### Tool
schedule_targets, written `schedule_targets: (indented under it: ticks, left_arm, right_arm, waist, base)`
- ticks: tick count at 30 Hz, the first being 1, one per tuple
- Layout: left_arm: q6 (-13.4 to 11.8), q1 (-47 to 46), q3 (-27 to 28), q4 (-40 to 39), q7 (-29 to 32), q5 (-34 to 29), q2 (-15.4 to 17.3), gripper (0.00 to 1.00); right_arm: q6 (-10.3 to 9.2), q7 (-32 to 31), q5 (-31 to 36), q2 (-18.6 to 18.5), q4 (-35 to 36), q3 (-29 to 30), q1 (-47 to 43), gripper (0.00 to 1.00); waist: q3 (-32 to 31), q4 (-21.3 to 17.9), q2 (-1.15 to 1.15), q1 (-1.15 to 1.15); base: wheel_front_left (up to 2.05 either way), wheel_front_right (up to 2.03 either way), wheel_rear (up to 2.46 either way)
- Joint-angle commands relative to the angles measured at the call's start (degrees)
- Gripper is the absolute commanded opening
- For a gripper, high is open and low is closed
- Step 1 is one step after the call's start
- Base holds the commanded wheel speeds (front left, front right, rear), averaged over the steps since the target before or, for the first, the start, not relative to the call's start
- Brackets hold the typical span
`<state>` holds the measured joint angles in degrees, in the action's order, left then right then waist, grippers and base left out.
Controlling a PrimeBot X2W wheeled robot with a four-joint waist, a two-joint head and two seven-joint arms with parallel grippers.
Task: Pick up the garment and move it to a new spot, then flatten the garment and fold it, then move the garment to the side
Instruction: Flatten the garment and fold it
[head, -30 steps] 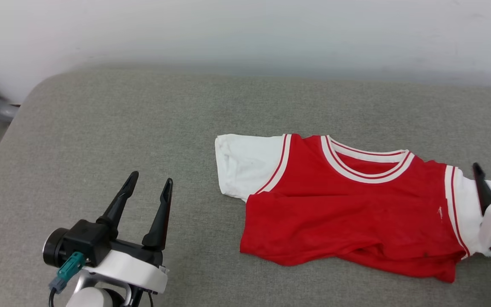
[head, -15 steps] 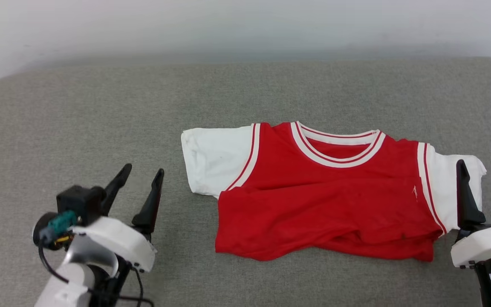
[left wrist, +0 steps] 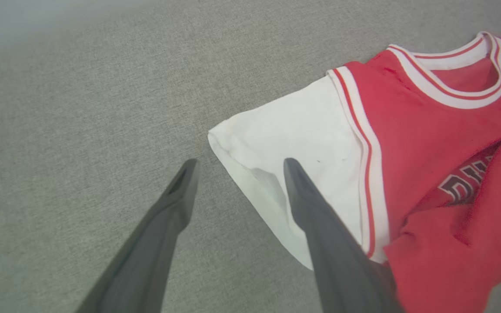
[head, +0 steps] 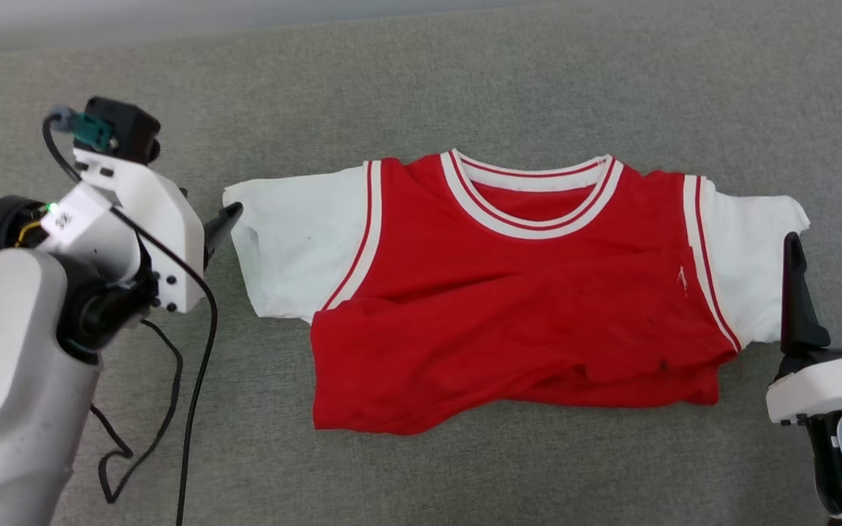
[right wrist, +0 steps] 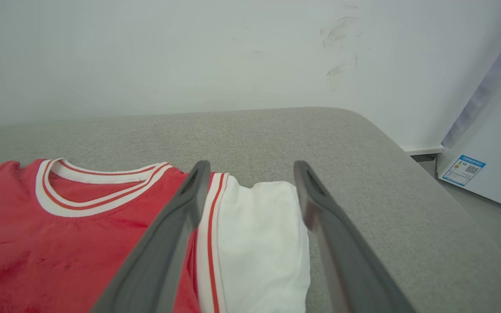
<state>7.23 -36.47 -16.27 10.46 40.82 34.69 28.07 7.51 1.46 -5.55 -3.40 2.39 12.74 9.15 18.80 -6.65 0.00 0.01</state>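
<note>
The garment (head: pixel 516 292), red with white sleeves and striped trim, is spread on a grey padded surface (head: pixel 465 80), its lower hem rumpled and folded up. Bare padding is seen on every side; a wall (right wrist: pixel 189 52) backs the far edge. The left gripper (left wrist: pixel 240 162) is spread wide at the left sleeve's edge and the right gripper (head: pixel 827 241) likewise beside the right sleeve; nothing is held.

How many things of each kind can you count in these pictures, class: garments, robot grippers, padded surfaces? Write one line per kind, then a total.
garment: 1
grippers: 2, the left gripper and the right gripper, both open
grey padded surface: 1
Total: 4
</note>
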Motion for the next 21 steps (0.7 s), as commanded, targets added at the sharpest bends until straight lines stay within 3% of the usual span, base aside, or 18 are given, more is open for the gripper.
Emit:
schedule_targets:
  ticks: [1, 9, 14, 20, 21]
  left_arm:
    - [0.2, -1.7, -0.4, 1.1, 1.9, 0.5, 0.4, 1.00]
    - [0.0, -9.7, -1.5, 8.6, 10.8, 2.4, 1.4, 1.00]
    - [-0.1, -11.6, -2.9, 12.7, 9.8, 0.1, 2.1, 1.00]
    - [0.1, -9.8, -5.7, 17.2, 8.4, 0.1, 0.3, 1.00]
    - [0.2, -9.2, -6.3, 17.9, 8.3, 0.5, -0.1, 0.93]
  right_arm:
    - [-0.04, 0.4, 0.0, 0.3, 0.2, -0.3, 1.0, 1.00]
    - [-0.04, 1.3, 0.3, 0.6, 0.3, -1.0, 2.4, 1.00]
    - [-0.04, 1.6, 0.1, 0.6, 0.0, -1.7, 3.0, 1.00]
    - [-0.04, 1.6, -0.4, 0.6, -0.5, -2.2, 3.2, 1.00]
    - [-0.04, 1.8, -0.4, 0.6, -0.7, -2.1, 3.2, 1.00]
  waist:
    - [1.9, -1.5, 0.00, -0.01]
    - [5.3, -3.2, 0.00, -0.01]
    - [6.4, -3.9, 0.00, -0.01]
    - [7.2, -3.9, 0.00, -0.01]
    - [7.3, -3.8, 0.00, -0.01]
  base:
    - [0.00, 0.00, 0.00]
    - [0.00, 0.00, 0.00]
    - [0.00, 0.00, 0.00]
    - [0.00, 0.00, 0.00]
    - [0.00, 0.00, 0.00]
